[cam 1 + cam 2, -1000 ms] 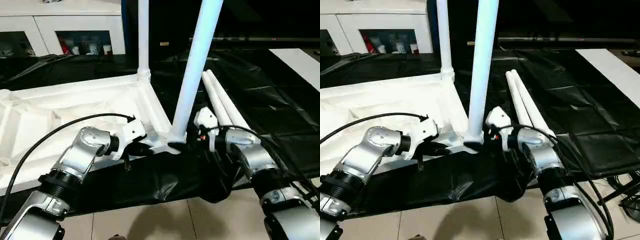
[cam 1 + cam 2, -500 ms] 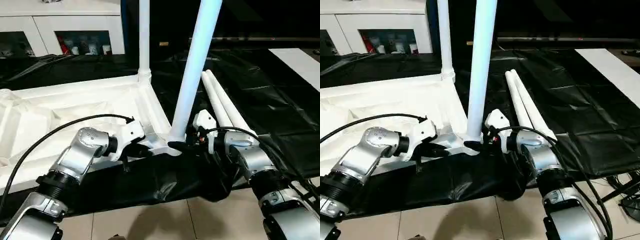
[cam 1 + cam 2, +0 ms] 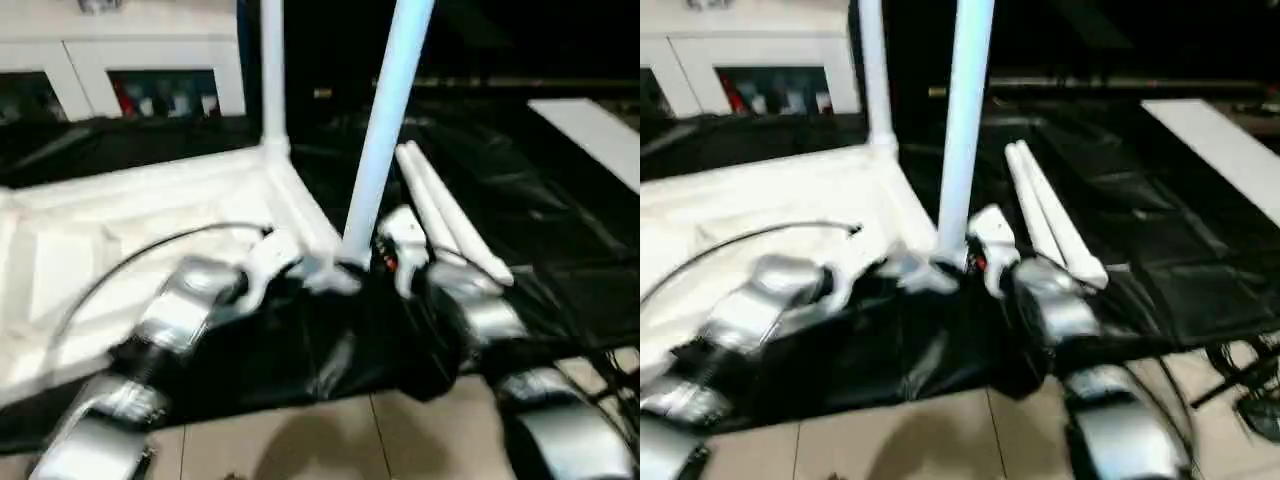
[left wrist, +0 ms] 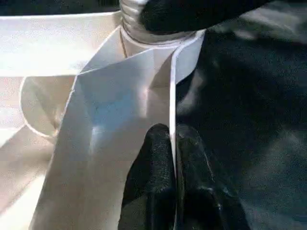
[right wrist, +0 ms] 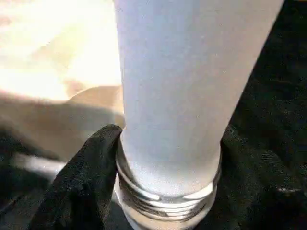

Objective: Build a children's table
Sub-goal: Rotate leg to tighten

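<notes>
Tabletop [image 3: 150,215]: white plastic, lying underside up on the black-covered bench [image 3: 560,220], its near corner at the bench's front edge.
Far leg [image 3: 271,70]: stands upright in the tabletop's far corner socket.
Near leg [image 3: 385,120]: rises from the near corner socket [image 4: 158,40], leaning a little to the robot's right — its threaded end [image 5: 165,196] shows at the socket mouth, not fully sunk in.
Spare legs [image 3: 445,210]: two white tubes lying side by side on the bench, just to the right of the near leg, running away from the robot.
Left gripper [image 4: 173,158]: at the tabletop's near edge, just left of the socket; its two black fingers [image 4: 153,163] are pressed onto the thin white rim wall, one on each face of it — pinching the tabletop.
Right gripper [image 5: 168,158]: at the foot of the near leg; a black finger [image 5: 84,182] sits on each side of the tube just above the threads, clasping it.
Forearms: the silver left forearm [image 3: 185,305] reaches in over the front edge toward the corner, the right one [image 3: 1045,295] comes in from the other side.
Background: white cabinets [image 3: 130,70] with glass doors behind the bench; tiled floor [image 3: 300,440] in front of it.
</notes>
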Robot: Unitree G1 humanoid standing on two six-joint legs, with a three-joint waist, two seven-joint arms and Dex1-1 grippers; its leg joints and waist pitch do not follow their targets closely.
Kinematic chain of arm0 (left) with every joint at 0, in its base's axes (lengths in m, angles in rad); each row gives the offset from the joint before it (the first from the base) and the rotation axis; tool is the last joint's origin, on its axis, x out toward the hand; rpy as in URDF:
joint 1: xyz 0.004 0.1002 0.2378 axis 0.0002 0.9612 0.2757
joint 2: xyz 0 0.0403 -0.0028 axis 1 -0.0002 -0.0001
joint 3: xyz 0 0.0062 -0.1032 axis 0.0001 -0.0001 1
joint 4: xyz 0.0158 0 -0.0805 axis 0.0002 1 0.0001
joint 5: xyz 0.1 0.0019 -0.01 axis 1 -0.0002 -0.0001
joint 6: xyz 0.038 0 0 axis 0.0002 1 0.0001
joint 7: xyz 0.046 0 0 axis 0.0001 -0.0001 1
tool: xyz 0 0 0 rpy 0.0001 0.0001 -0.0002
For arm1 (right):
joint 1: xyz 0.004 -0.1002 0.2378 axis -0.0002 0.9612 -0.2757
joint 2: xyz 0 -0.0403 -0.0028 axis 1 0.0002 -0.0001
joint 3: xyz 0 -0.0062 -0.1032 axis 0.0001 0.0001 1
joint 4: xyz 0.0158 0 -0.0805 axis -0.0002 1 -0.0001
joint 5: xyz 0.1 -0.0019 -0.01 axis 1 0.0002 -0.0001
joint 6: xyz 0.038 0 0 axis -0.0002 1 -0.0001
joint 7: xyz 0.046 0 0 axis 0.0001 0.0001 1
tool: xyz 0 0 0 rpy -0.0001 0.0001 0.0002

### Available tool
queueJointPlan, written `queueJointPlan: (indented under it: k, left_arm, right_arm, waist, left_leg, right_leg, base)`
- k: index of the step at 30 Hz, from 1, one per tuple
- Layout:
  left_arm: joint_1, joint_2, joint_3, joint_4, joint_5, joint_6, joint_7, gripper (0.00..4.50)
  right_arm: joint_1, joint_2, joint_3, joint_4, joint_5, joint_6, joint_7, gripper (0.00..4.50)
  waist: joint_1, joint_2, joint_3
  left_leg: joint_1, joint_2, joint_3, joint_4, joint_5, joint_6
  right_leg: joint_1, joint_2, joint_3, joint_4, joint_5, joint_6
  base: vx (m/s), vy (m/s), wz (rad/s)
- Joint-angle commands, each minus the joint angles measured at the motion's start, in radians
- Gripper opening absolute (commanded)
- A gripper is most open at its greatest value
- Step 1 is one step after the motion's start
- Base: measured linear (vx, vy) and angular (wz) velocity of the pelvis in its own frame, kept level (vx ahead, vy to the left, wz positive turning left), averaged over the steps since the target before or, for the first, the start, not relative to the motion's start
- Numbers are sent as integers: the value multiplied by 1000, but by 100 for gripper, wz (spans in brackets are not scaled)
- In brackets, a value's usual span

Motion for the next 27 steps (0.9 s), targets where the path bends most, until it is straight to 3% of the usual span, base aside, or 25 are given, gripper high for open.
queueJointPlan:
  k: [1, 6, 9, 14, 17, 19, 22, 26, 27]
  left_arm:
    - [-32, -53, 78, 33, -17, -6, 184, 0]
    - [-39, -93, 60, 38, -2, -8, 203, 0]
    - [-31, -92, 38, 30, 3, -22, 157, 0]
    - [-17, -62, 23, 13, -1, -30, 111, 0]
    - [7, -24, 10, -23, -10, -43, 34, 0]
    - [26, 12, -6, -43, -16, -71, -45, 0]
    - [51, 68, -33, -82, -30, -84, -150, 0]
    - [68, 108, -44, -121, -57, -100, -242, 0]
    - [80, 132, -53, -162, -78, -93, -305, 0]
  right_arm:
    - [19, 37, -46, 98, 29, 58, -138, 273]
    - [-1, 79, -31, 130, 10, 9, -173, 273]
    - [-28, 97, -13, 134, -3, -20, -99, 343]
    - [-50, 81, -17, 129, -7, -49, -73, 385]
    - [-44, 35, 20, 99, -25, -73, 28, 391]
    - [-24, -12, 45, 50, -18, -65, 184, 391]
    - [14, -84, 75, -34, 3, -47, 383, 391]
    - [38, -148, 117, -89, -10, -40, 492, 391]
    - [49, -173, 139, -122, -8, -34, 547, 391]
  waist:
    - [-2, -6, -59]
    - [4, -6, -60]
    - [3, -7, -60]
    - [-3, -10, -59]
    - [-6, -9, -59]
    - [-9, -17, -62]
    - [-3, -12, -63]
    - [1, -11, -66]
    - [5, -5, -66]
  left_leg:
    - [-1, 14, 3, -73, -186, 6]
    - [-9, 12, 3, -71, -160, 33]
    - [-10, 13, 3, -72, -163, 42]
    - [-10, 14, 2, -74, -181, 46]
    - [-12, 15, 2, -73, -168, 53]
    - [-17, 15, 3, -68, -132, 77]
    - [-15, 19, 4, -65, -98, 113]
    - [-12, 20, 6, -59, -52, 126]
    - [-10, 20, 6, -58, -51, 125]
  right_leg:
    - [52, -52, 50, -81, -296, -165]
    - [55, -55, 49, -78, -259, -162]
    - [55, -53, 48, -79, -258, -161]
    - [54, -55, 48, -82, -292, -156]
    - [55, -56, 47, -80, -275, -164]
    - [60, -53, 47, -72, -209, -186]
    - [59, -53, 49, -62, -135, -211]
    - [57, -51, 48, -50, -51, -255]
    - [57, -52, 49, -49, -36, -266]
  base:
    - [0, 0, 0]
    - [0, 0, 0]
    - [0, 0, 0]
    - [0, 0, 0]
    - [0, 0, 0]
    - [0, 0, 0]
    - [0, 0, 0]
    - [0, 0, 0]
    - [0, 0, 0]
